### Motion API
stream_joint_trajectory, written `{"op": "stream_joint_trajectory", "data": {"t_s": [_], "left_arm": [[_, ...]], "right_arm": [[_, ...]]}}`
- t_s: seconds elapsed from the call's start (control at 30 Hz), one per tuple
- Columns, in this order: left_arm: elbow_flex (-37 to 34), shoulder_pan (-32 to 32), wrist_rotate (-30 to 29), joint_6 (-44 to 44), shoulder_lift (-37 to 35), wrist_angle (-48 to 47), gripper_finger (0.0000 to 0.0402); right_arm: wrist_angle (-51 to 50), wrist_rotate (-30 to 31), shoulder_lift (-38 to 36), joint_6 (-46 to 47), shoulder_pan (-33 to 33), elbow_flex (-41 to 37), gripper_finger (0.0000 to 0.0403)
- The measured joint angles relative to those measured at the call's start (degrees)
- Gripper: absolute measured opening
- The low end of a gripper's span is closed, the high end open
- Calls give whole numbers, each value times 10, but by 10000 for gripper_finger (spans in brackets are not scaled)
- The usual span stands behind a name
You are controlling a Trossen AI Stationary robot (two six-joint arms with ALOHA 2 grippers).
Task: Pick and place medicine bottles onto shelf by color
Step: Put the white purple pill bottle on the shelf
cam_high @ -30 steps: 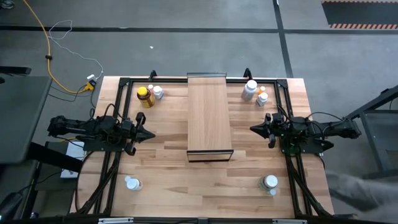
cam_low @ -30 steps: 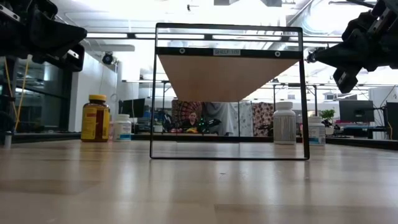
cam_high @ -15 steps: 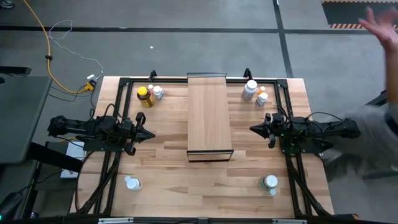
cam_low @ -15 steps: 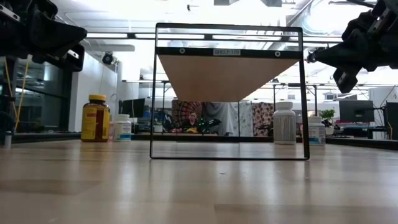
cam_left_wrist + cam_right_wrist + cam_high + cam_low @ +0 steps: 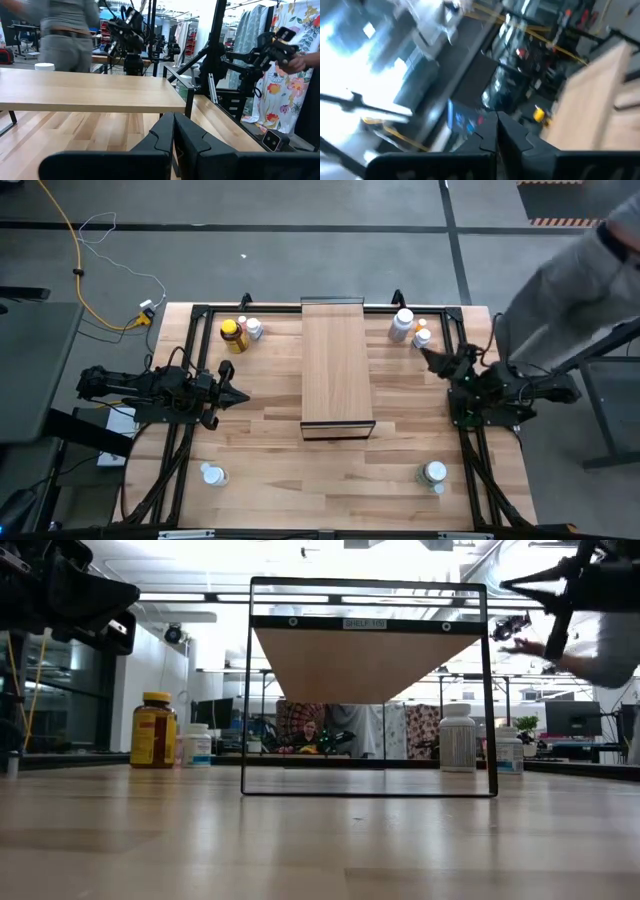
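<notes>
Zero bottles on the shelf yet; our right gripper nears the first, both jaws shut and empty, needs opening.

2 closed grippers: left gripper, right gripper.

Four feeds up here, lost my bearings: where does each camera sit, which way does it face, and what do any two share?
High view: overhead, straight down; shelf, left pincer, right pincer.
Low view: tabletop level, looking across; shelf frame, amber bottle, both arms enter from above.
Left wrist view: faces the shelf edge; own shut fingers below.
Right wrist view: tilted, blurred room; own shut fingers.
Shared: high and low views both show the amber bottle.
</notes>
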Motion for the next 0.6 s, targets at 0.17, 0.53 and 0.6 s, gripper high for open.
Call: {"op": "stream_joint_trajectory", "data": {"t_s": [0.17,0.53,0.6], "left_arm": [[0,0,0,0,0,0,1],[0,0,0,0,0,0,1],[0,0,0,0,0,0,1]], "right_arm": [[-32,20,29,-41,-21,78,26],[-457,5,300,-36,-127,382,264],[-529,-15,364,-53,-165,437,304]]}}
